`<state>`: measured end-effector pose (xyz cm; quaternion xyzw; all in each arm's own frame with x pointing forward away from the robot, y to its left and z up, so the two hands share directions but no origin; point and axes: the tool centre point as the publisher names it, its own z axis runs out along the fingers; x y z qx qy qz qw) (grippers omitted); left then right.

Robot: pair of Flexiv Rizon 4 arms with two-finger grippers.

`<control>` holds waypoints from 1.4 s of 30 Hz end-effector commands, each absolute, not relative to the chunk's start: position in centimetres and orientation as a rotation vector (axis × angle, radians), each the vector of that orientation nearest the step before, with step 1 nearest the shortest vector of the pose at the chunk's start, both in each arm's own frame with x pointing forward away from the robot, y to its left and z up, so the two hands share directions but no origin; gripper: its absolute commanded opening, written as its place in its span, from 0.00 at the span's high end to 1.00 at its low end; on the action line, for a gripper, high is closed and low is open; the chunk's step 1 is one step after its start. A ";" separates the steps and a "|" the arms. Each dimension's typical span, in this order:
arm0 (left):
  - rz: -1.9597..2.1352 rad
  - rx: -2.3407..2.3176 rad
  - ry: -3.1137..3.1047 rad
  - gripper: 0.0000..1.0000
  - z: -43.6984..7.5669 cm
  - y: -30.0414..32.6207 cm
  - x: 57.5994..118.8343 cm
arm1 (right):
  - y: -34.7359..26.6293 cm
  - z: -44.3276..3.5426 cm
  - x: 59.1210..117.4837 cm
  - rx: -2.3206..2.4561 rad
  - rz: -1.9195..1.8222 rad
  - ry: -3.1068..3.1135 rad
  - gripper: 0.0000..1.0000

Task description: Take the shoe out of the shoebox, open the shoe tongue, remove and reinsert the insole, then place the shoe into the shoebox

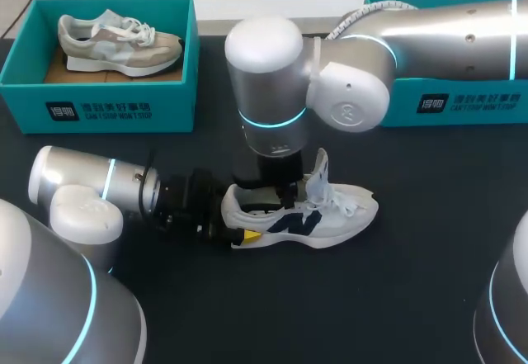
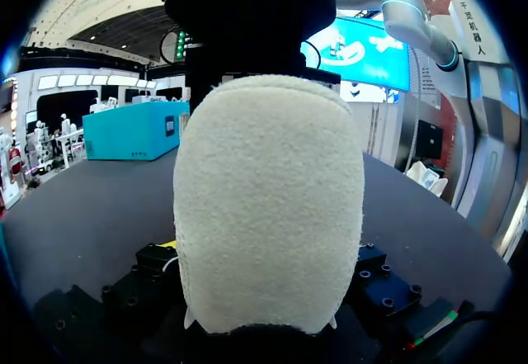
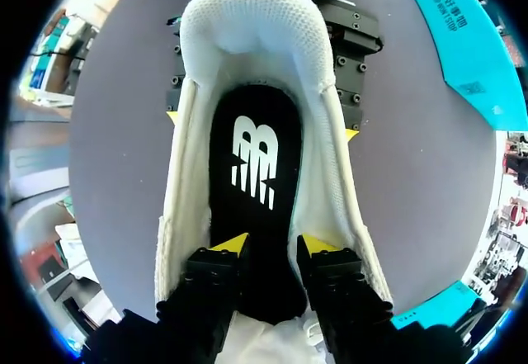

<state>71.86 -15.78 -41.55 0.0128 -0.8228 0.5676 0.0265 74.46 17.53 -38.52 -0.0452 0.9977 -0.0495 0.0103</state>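
Now | white knit sneaker point(image 1: 330, 215) mid black table point(image 1: 412, 281), long axis left–right, heel left | left gripper point(image 3: 262, 125) clamped on heel, both sides | right gripper point(image 3: 268, 248) fingers parted, inside shoe mouth directly over black insole point(image 3: 252, 158), so likely the arm to pull it.

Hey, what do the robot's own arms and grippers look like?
Left arm and right arm are silver-grey tubes with rounded white joint caps and glowing cyan rings. A pale ribbed hose follows the right arm. Left gripper and right gripper are black, screw-studded blocks with yellow tips.
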 end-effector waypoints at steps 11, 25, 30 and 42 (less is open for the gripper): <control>1.751 0.039 -2.543 1.00 -42.0 -15.7 71.8 | 17.3 -42.0 73.2 -0.078 -0.131 3.200 1.00; 1.751 0.039 -2.543 1.00 -42.0 -15.7 71.8 | 15.1 -36.1 72.7 0.183 0.042 3.212 1.00; 1.751 0.039 -2.543 1.00 -42.0 -15.7 71.8 | 15.5 -33.5 73.4 0.139 0.083 3.192 1.00; 1.751 0.039 -2.543 1.00 -42.0 -15.7 71.8 | 16.9 -30.1 74.3 0.042 0.155 3.182 1.00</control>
